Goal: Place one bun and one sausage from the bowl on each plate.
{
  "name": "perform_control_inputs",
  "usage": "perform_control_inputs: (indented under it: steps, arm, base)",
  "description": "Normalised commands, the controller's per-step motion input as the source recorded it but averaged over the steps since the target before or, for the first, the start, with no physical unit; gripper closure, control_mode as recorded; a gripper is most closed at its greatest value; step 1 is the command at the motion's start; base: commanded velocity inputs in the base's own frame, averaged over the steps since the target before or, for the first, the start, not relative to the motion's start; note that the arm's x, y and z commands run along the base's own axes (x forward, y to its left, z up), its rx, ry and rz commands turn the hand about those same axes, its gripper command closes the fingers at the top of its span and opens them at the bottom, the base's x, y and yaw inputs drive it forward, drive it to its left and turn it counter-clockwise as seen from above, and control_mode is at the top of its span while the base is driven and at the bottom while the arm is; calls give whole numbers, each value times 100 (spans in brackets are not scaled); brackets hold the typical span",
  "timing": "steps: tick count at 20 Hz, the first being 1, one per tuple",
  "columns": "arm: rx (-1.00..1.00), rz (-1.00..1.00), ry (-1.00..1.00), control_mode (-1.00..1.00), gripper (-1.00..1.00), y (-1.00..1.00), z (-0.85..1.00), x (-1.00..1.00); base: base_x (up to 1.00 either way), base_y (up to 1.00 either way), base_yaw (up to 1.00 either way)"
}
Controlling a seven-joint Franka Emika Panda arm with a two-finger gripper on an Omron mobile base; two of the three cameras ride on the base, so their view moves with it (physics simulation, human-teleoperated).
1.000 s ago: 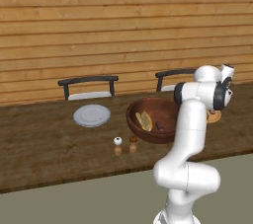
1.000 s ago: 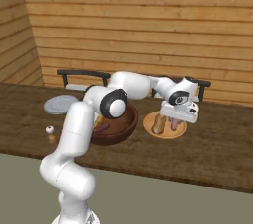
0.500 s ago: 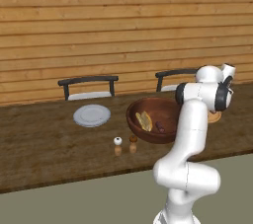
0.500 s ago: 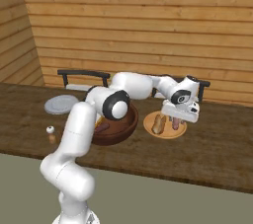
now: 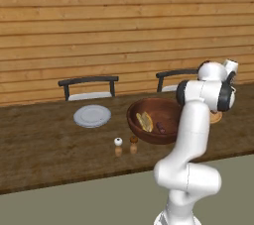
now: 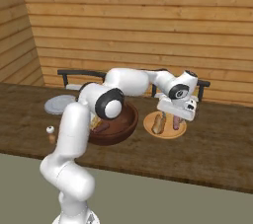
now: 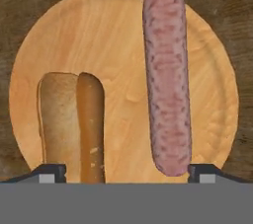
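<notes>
Left base view: lying in the dark wooden bowl (image 5: 156, 120) on the table (image 5: 44, 140), a bun (image 5: 144, 121) and a sausage (image 5: 160, 128); sitting apart to its left, a grey plate (image 5: 92, 116). Right base view: hovering over a tan plate (image 6: 165, 124), the hand (image 6: 178, 114). Hand view: lying side by side on that plate, a second bun (image 7: 73, 122) and pink sausage (image 7: 167, 75); fingertips (image 7: 49, 171) spreading wide, gripping nothing.

Bare wooden plate (image 7: 123, 50) strip between bun (image 7: 71, 119) and sausage (image 7: 166, 75).
</notes>
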Motion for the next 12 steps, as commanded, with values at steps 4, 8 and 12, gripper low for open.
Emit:
perform_control_inputs:
  steps: [4,8,12]
  arm:
    - [-15,-14,-1,-100,-100,100,50,-64]
    - [-17,-5,0,-100,-100,100,57,-40]
    - [-13,0,0,-100,-100,100,49,-37]
  base:
    - [0,0,0]
    - [0,0,0]
    - [0,0,0]
